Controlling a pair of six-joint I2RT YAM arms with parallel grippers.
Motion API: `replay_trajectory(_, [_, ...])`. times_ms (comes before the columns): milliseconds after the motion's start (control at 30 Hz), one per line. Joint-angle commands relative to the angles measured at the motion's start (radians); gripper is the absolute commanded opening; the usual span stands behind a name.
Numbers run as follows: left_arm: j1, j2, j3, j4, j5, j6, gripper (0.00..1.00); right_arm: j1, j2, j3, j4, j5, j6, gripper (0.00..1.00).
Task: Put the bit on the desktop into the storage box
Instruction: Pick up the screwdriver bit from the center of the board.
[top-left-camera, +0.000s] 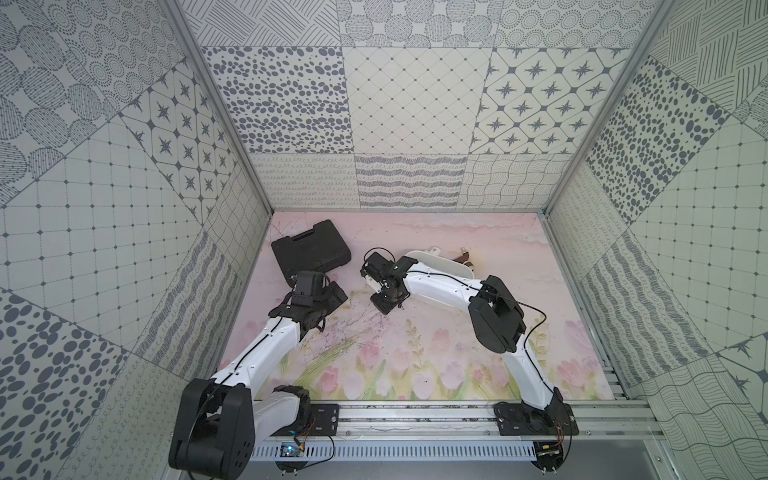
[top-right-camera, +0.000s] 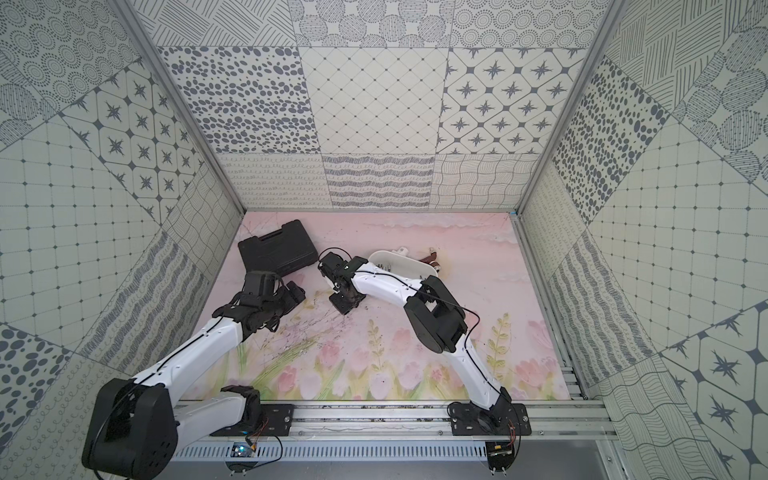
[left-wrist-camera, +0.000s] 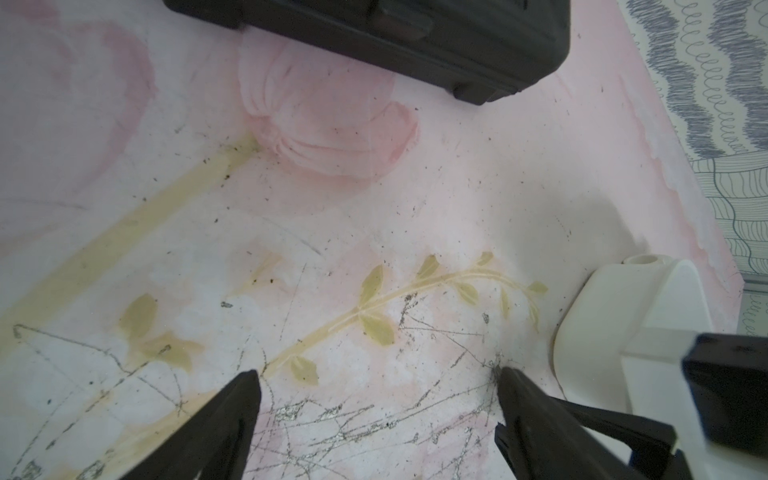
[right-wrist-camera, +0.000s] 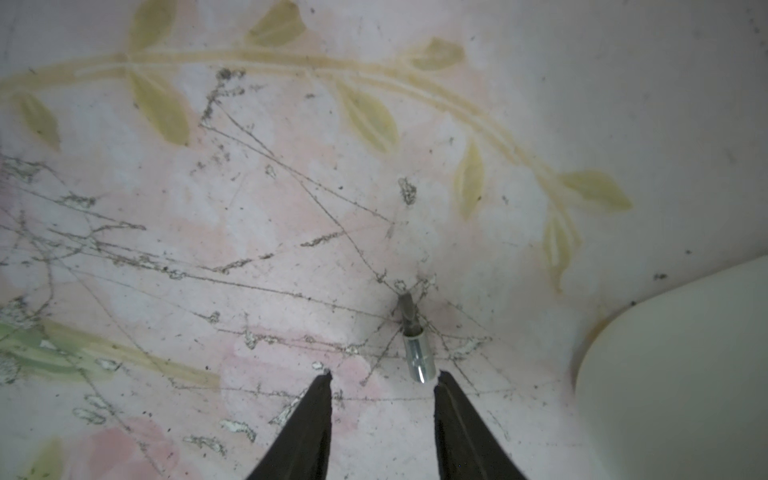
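The bit (right-wrist-camera: 415, 347), a short silver socket with a dark tip, lies on the scratched pink desktop (right-wrist-camera: 249, 249). My right gripper (right-wrist-camera: 384, 376) is open just above the desktop. The bit's shiny end lies close beside one fingertip (right-wrist-camera: 442, 380), inside the gap between the fingers. The white storage box (top-left-camera: 446, 264) (top-right-camera: 401, 264) stands behind the right arm, and its rounded wall (right-wrist-camera: 673, 374) shows beside the gripper. My left gripper (left-wrist-camera: 376, 374) (top-left-camera: 338, 295) hangs wide open and empty over scratched desktop near the black case.
A black hard-shell tool case (top-left-camera: 309, 249) (left-wrist-camera: 395, 33) lies at the back left. Brown-handled tools (top-left-camera: 465, 255) lie behind the storage box. Patterned walls close in three sides, and a metal rail (top-left-camera: 415, 419) runs along the front.
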Motion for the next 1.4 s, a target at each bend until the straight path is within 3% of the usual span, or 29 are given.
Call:
replay_trajectory(0, [0.002,0.007,0.007,0.007,0.009,0.0,0.94,-0.004,0.031,0.04,-0.018,0.019,-0.001,0.41])
replay_trajectory(600, [0.003,0.026,0.007,0.011,0.015,-0.001,0.94,-0.011,0.086,0.058,-0.034,0.011,0.003,0.33])
replay_trajectory(1133, [0.004,0.02,0.004,0.007,0.01,-0.001,0.94,-0.012,0.102,0.053,-0.041,0.024,0.004,0.13])
replay_trajectory(1367, [0.003,0.02,0.005,0.008,0.011,-0.001,0.94,-0.012,0.089,0.06,-0.041,0.014,0.012,0.11])
